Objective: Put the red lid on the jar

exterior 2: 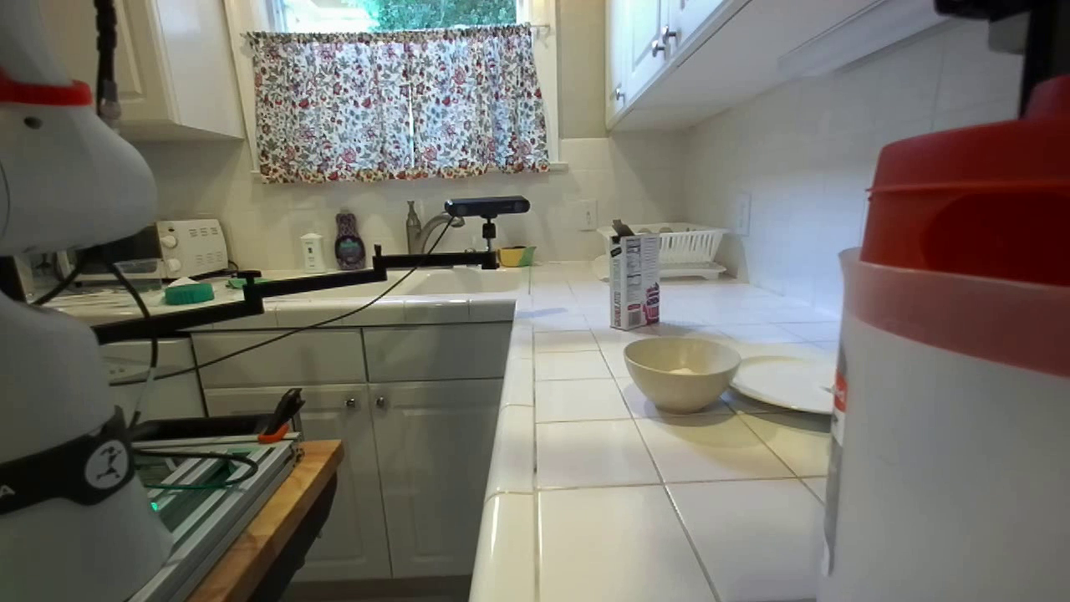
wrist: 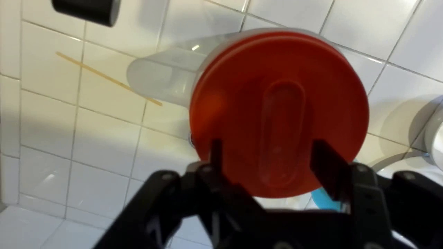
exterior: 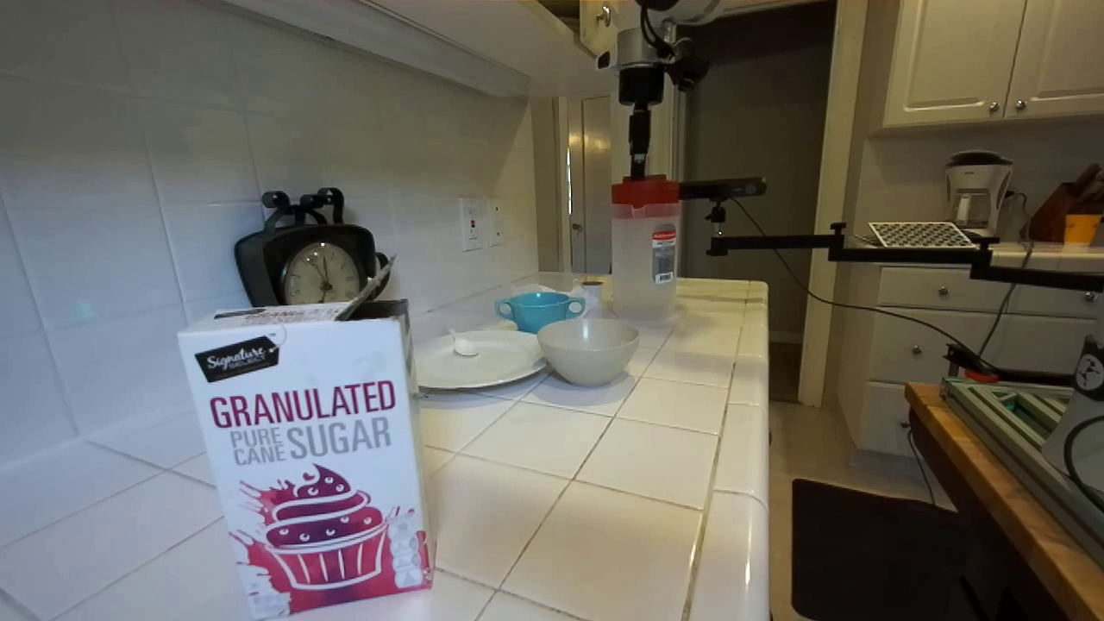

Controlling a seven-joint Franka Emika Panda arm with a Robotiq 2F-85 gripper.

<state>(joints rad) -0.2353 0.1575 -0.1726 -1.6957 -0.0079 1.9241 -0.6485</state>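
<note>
The red lid (exterior: 645,191) sits in the mouth of the tall clear-whitish jar (exterior: 634,259). In an exterior view the lid (exterior 2: 970,201) stands partly above the jar's rim (exterior 2: 953,468), with its lower part showing pinkish through the wall. I cannot tell whether it is fully pressed down. In the wrist view the lid (wrist: 235,86) covers the jar's top, and the jar's clear handle (wrist: 159,77) sticks out to the left. My gripper (wrist: 266,143) is open above the lid, fingers either side of its raised oblong ridge, with gaps. Its fingertips (exterior: 637,168) are at or just above the lid's top.
A blue bowl (exterior: 541,310), a whitish bowl (exterior: 589,352) and a white plate (exterior: 509,366) stand near the jar. A sugar box (exterior: 310,466) and a black clock (exterior: 310,259) are along the wall. A camera on a black arm (exterior: 724,187) is beside the jar.
</note>
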